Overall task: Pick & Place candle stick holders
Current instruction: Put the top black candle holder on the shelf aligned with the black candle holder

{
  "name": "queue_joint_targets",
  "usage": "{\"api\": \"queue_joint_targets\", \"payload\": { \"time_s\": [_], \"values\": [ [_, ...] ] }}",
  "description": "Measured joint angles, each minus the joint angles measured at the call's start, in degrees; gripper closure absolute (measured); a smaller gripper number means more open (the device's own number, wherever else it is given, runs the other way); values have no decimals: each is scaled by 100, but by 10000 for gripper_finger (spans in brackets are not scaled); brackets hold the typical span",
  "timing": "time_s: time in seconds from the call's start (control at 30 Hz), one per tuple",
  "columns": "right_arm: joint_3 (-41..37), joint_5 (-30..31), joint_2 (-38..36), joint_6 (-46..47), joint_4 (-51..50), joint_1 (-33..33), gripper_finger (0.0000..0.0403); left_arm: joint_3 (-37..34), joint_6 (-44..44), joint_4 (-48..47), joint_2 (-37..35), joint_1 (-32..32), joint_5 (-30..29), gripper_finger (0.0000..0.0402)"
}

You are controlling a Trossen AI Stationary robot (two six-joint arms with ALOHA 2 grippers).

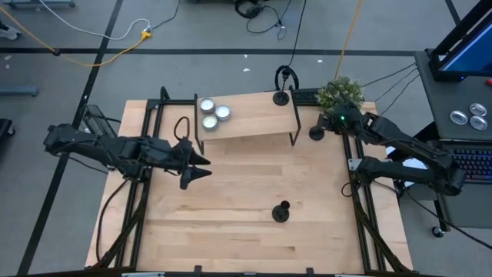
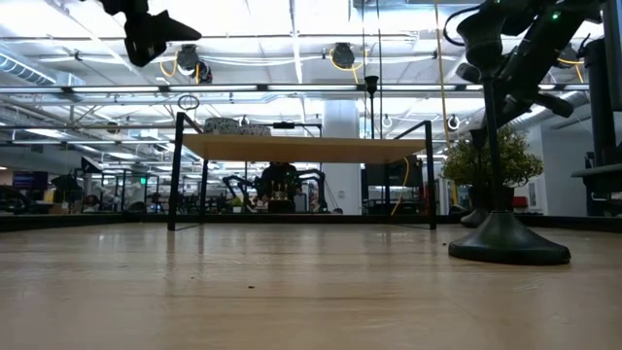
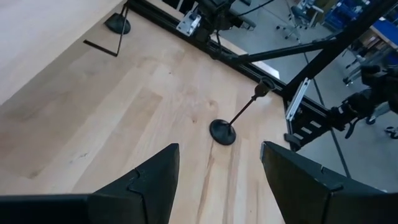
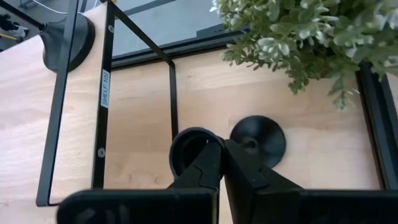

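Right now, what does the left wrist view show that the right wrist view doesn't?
Left wrist only: a lone candle stick holder standing on open table, ahead of the open left end effector. Right wrist only: the plant and the right end effector shut on another candle stick holder beside it. Both: the shelf's black frame and the wooden table.

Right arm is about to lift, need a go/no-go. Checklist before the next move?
1. Right gripper closed on the holder by the plant: ok, its stem runs between the fingers.
2. That holder's base on the table: ok, not lifted.
3. Plant clear of the lift path: cannot tell, leaves hang close.
4. Shelf drop spot free: ok, one holder on the shelf at its right end, tealights at its left.
5. Left gripper open, raised, facing the front holder: ok.
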Motion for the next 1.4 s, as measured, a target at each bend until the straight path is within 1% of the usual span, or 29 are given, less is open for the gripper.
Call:
{"api": "queue_joint_targets", "payload": {
  "time_s": [0.2, 0.4, 0.5, 0.7, 0.77, 0.9, 1.03, 1.1, 1.2, 1.4],
  "values": [
    [0, 79, -39, 40, -33, 51, 402, 0, 7, 247, 251, 0, 1, 167],
    [21, 71, -40, 4, 2, 51, 402, 0, -31, 294, 271, -2, 0, 167],
    [214, 89, -36, -25, -262, 51, 402, 0, -31, 428, 271, -2, 0, 167],
    [896, 92, -40, -152, -839, 54, 402, 0, 140, 608, 271, 2, -38, 167],
    [1116, 93, -39, -185, -962, 79, 402, 0, 217, 620, 271, 0, -146, 167],
    [1463, 48, -41, -281, -1111, 236, 402, 0, 484, 733, 271, 2, -587, 167],
    [1792, -220, -33, -351, -1116, 445, 402, 0, 903, 1261, 320, 2, -1063, 167],
    [1942, -240, -29, -386, -1124, 586, 402, 2, 1144, 1597, 404, 2, -1264, 167],
    [2177, -214, -23, -400, -1124, 820, 402, 100, 1455, 2012, 646, 24, -1466, 167],
    [2699, 4, 125, -617, -1116, 1145, 402, 754, 1878, 2037, 1450, 162, -1513, 167]
  ]
}}
